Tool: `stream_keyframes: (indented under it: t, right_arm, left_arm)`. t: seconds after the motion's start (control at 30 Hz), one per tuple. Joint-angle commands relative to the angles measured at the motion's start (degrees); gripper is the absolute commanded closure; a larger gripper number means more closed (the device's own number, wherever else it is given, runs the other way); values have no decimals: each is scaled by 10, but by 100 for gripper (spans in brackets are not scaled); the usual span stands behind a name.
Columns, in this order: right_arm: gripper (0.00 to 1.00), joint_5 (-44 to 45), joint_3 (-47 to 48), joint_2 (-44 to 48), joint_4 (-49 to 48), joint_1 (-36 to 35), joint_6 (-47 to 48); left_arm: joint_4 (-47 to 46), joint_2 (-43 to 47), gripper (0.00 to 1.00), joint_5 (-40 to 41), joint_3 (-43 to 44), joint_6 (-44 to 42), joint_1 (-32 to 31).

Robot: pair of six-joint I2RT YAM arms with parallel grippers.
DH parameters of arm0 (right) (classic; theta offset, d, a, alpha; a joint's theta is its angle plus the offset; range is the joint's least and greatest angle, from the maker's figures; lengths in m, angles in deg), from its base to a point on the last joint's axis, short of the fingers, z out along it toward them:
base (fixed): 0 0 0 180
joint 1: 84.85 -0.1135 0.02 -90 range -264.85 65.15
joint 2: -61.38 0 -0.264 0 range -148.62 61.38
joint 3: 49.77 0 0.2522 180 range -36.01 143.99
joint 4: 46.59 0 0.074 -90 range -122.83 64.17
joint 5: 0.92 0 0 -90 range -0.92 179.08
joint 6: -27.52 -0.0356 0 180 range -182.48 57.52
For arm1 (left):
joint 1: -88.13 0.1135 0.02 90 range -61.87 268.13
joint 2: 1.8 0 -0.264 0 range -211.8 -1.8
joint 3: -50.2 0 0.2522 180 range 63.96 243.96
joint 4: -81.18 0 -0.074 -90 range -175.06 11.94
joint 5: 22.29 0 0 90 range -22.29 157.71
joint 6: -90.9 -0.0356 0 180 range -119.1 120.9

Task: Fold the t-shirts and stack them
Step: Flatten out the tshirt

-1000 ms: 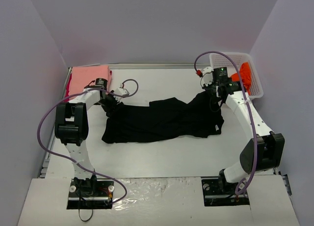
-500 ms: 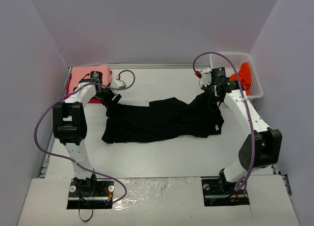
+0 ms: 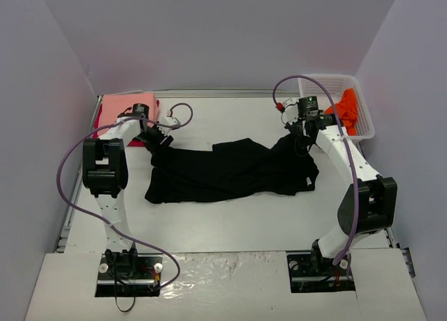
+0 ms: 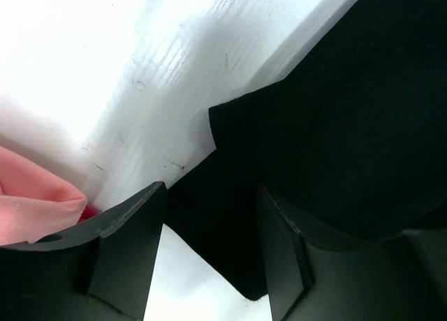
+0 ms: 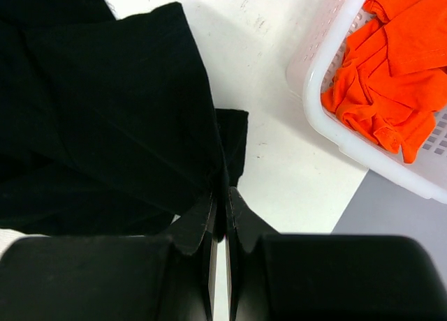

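Observation:
A large black t-shirt (image 3: 230,169) lies spread and rumpled across the middle of the table. My left gripper (image 3: 157,141) hovers over its back left corner. In the left wrist view that gripper (image 4: 209,195) is open, with the black corner (image 4: 230,258) lying between the fingers. My right gripper (image 3: 302,134) is at the shirt's back right edge; its jaws (image 5: 220,192) are shut on a pinch of the black cloth (image 5: 105,112). A folded salmon-pink t-shirt (image 3: 119,106) rests at the back left with a red sliver (image 4: 89,213) under it. An orange t-shirt (image 3: 347,108) is bunched in the basket.
The white mesh basket (image 3: 328,79) stands in the back right corner, close to my right wrist, and its rim (image 5: 328,118) shows beside the gripper. Purple cables loop off both arms. Grey walls close in the table on three sides.
My left gripper has shifted a little toward the back, nearer the pink shirt, and its jaws have narrowed slightly. The right gripper has edged left, still holding the black cloth.

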Motion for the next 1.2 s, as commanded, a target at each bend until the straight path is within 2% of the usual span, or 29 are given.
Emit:
stream_keyframes:
  t: [0.0,0.13,0.33,0.47,0.5,0.63,0.83,0.9,1.0,1.17]
  right_arm:
    - [100,8,7,-7,0,4,-1]
    - [100,8,8,-13,0,4,-2]
    - [100,9,6,-5,0,4,-1]
    - [100,7,5,-1,0,4,0]
    - [100,5,5,0,-1,4,0]
    - [100,3,4,2,0,4,0]
    - [100,0,15,18,-1,4,-1]
    - [100,-6,23,21,-1,4,8]
    - [100,-3,51,13,0,6,14]
    - [100,13,129,-7,1,8,11]
  left_arm:
    - [4,1,48,12,15,-6,5]
    - [15,-7,48,29,19,-11,3]
    - [43,2,55,32,-5,-25,-1]
    - [49,23,72,26,-41,-32,-7]
    - [48,28,80,29,-48,-33,-9]
    - [61,43,97,20,-68,-29,-13]
    - [46,100,98,20,-75,16,-12]
    - [25,131,98,29,-78,66,-13]
    - [-37,196,97,84,-67,159,-13]
    - [-51,298,98,135,-33,222,-11]
